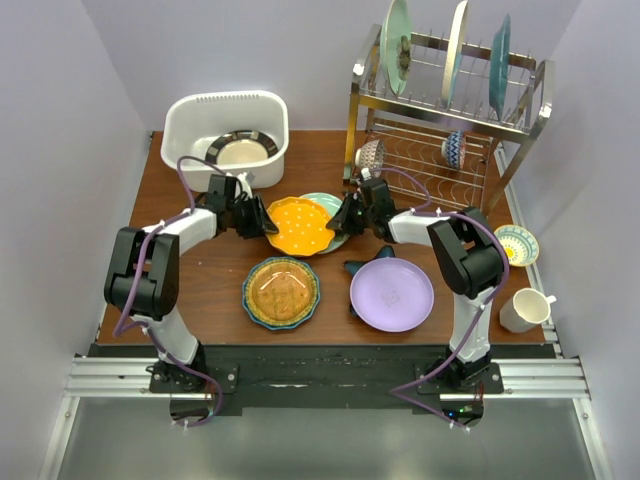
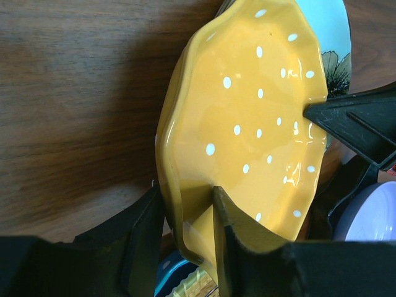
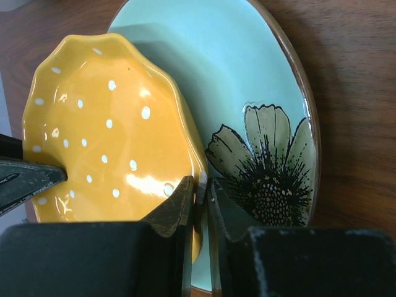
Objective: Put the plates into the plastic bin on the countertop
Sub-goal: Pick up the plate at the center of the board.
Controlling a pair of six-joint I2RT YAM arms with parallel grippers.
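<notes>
Reddish-brown countertop (image 1: 200, 290), pale walls round it. Orange plate (image 1: 298, 225) at mid-table, overlapping flower plate (image 3: 247, 74).

Left gripper (image 2: 189, 204) narrow, pinching orange plate's rim. Right gripper (image 3: 199, 192) nearly closed on opposite rim, apparently gripping it, though that view is tight.

Step in hand, as I read it: two-arm carry to bin. Raise both ends together, keep plate level, clear flower plate before swinging back-left.

Plastic bin (image 1: 180, 125) at back left holds black-rimmed plate (image 1: 240, 150). Lower gently onto it.
</notes>
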